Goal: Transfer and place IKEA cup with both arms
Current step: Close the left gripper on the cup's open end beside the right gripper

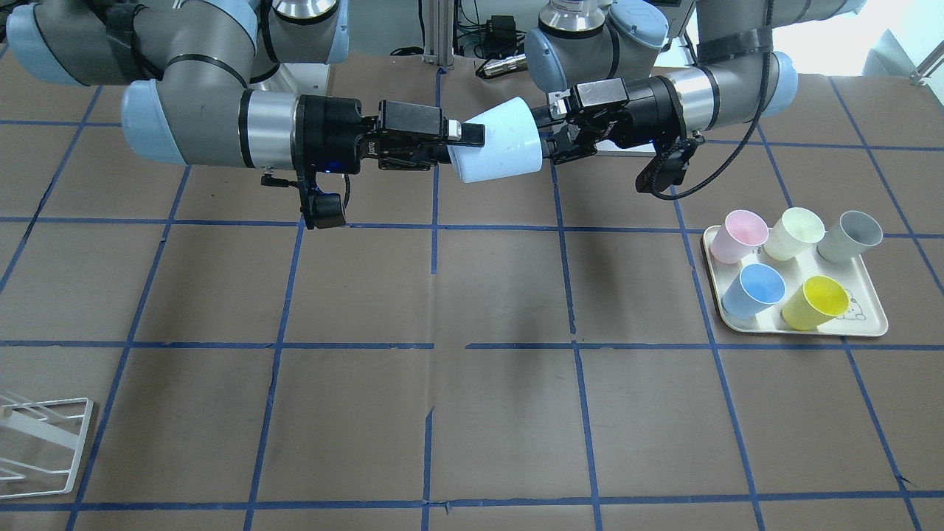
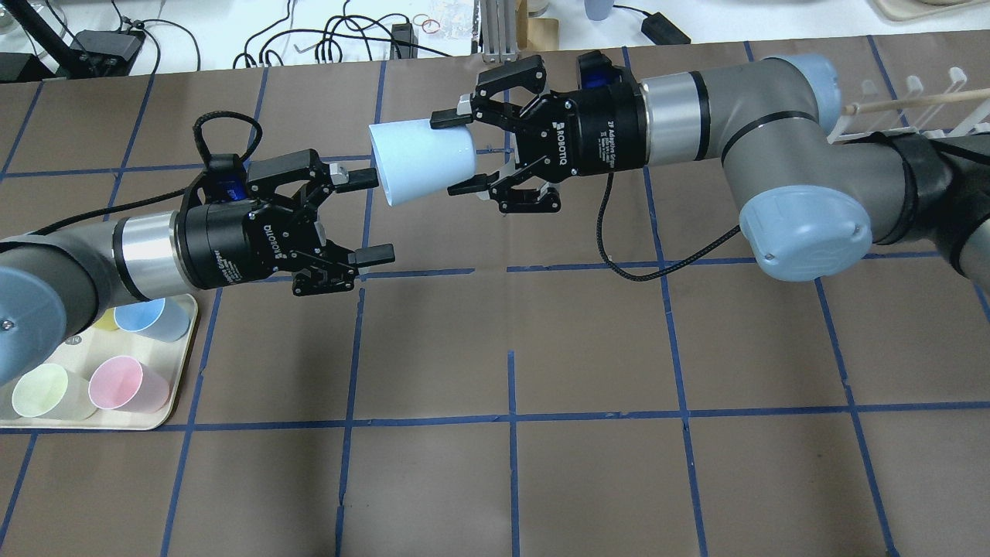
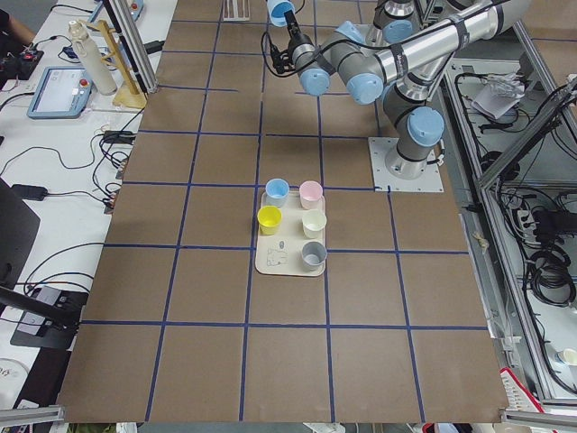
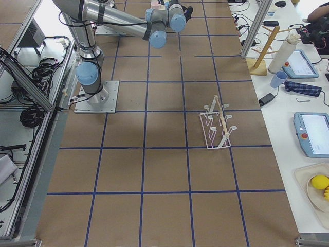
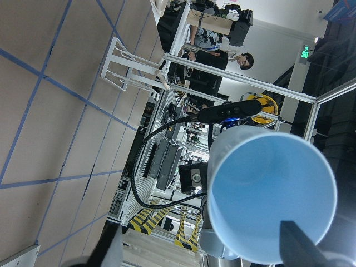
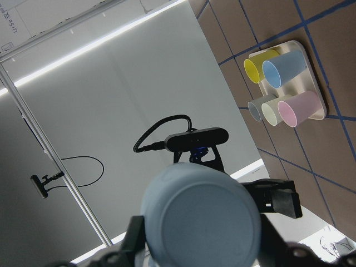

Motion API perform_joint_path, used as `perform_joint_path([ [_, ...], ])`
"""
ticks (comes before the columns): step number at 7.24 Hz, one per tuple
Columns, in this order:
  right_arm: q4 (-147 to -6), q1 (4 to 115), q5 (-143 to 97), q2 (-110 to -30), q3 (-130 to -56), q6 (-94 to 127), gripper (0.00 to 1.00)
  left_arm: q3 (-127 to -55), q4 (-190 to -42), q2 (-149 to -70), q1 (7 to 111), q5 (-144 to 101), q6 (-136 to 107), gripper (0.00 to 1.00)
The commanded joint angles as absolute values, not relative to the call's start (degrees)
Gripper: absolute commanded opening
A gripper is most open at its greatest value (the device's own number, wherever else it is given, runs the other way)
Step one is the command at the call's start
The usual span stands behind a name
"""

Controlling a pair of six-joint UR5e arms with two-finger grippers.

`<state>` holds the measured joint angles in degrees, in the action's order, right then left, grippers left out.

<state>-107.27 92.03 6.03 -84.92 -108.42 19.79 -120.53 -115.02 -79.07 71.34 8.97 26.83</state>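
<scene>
Since the right gripper point(image 2: 454, 154) is pinching the IKEA cup point(image 2: 418, 162) midair and the left gripper point(image 2: 376, 216) sits spread at its 8 o'clock, I'd guess the handover's still under way and the left gripper has yet to grip the cup.

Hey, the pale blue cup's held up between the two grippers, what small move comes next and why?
Probably move the left gripper in over the rim and close it on the cup. Its jaws stand open, while the right gripper is closed on the IKEA cup, so the right arm alone seems to hold it.
</scene>
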Motion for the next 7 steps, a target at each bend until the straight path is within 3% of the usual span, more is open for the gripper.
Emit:
perform_joint_path([
  [1,-107.2,93.1,5.8,-84.6,-108.5,19.6,0.0,-120.6,-115.0,-79.2,71.4,7.9,26.8,0.97],
  [3,-107.1,93.3,5.8,-84.5,-108.5,19.6,0.0,-120.6,-115.1,-79.2,72.7,7.5,26.7,0.97],
  [6,-107.1,93.4,6.0,-84.5,-108.6,19.9,0.0,-120.7,-114.8,-79.4,72.4,7.6,26.8,0.77],
  [7,-107.1,93.4,6.2,-84.4,-108.6,19.9,0.0,-120.6,-114.7,-79.4,72.2,7.6,26.9,0.76],
])
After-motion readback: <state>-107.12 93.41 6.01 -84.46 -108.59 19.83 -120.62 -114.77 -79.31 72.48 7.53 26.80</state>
